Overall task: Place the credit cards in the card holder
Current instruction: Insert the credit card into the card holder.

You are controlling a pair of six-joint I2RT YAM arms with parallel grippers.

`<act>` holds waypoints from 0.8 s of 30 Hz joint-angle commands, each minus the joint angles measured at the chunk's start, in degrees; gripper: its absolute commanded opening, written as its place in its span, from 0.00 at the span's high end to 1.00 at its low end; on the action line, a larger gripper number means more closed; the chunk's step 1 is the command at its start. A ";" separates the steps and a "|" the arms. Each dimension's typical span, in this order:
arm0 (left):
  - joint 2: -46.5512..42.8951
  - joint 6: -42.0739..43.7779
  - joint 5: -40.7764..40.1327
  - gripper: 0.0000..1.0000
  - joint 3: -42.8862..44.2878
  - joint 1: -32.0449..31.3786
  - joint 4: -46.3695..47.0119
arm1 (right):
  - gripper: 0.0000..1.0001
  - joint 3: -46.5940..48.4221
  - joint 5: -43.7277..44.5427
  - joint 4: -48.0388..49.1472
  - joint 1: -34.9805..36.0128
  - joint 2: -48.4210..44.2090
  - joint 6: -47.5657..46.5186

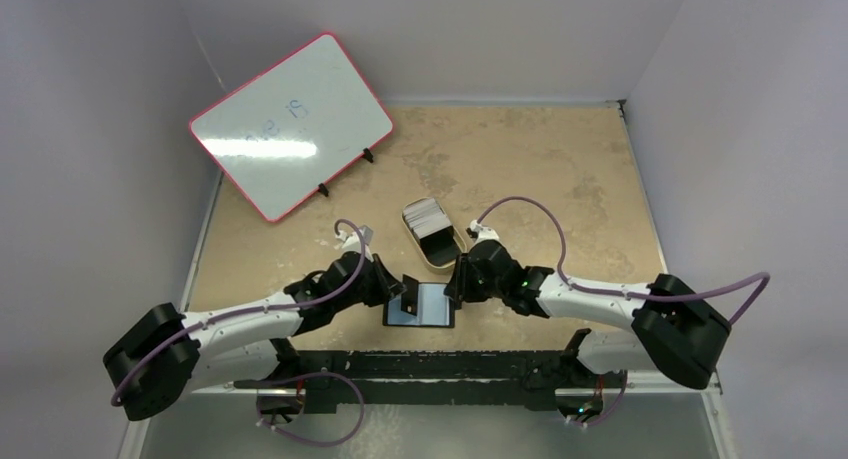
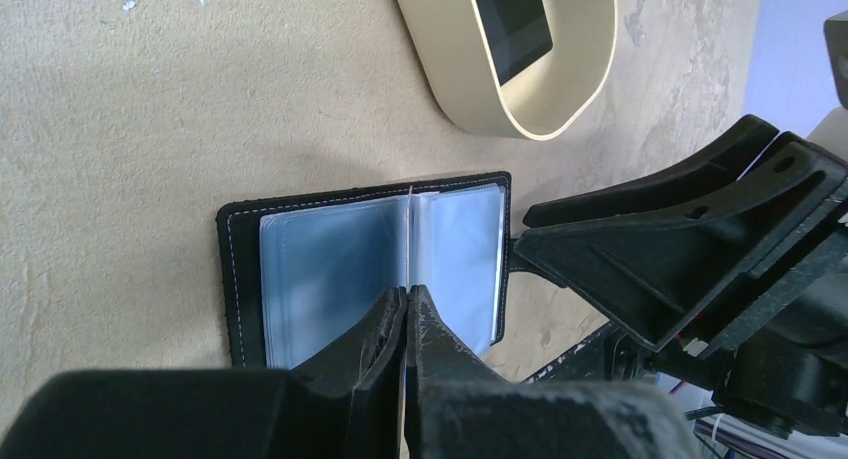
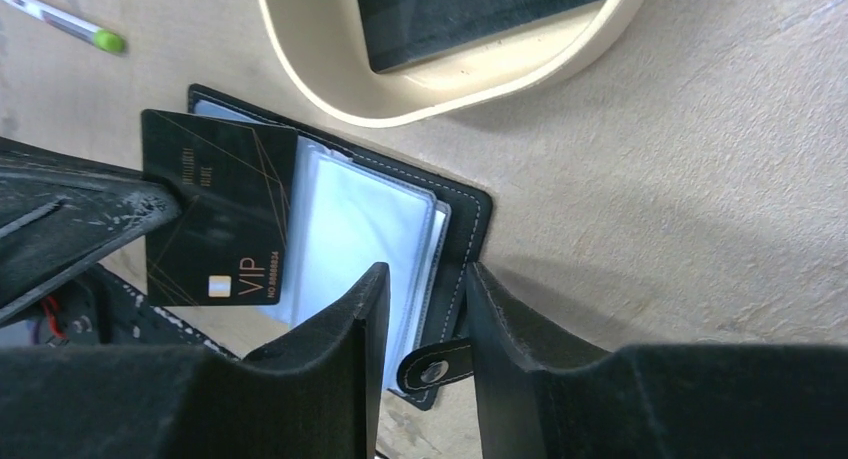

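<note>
**A:** So where's the card holder (image 1: 428,304) sitting right now?

**B:** It's lying open on the desk (image 1: 560,179) between the two arms, just in front of the tan tin (image 2: 465,84). The left claw (image 2: 408,304) is pinching a black VIP card (image 3: 215,209) edge-down over the clear sleeves.

**A:** And the right claw (image 3: 425,284)?

**B:** It's hanging spread apart, fingers straddling the snap-tab edge. The other credit cards (image 1: 424,215) are sitting stacked in the tin.

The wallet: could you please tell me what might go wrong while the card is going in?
1. The left gripper pinches the black card by one edge, upright over the clear sleeves; it might twist or miss a pocket.
2. The right gripper only straddles the wallet's tab edge, so a push from the card could slide the wallet or fold it shut.
</note>
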 commanded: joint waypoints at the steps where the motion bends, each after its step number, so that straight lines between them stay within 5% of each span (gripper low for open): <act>1: 1.03 -1.05 0.64 1.00 -0.65 0.01 5.38 | 0.66 2.02 1.88 1.08 0.67 1.65 -0.48; 24: 0.01 -3.38 2.86 1.00 -5.41 0.01 13.16 | 0.83 -2.65 2.23 4.48 1.05 2.59 1.97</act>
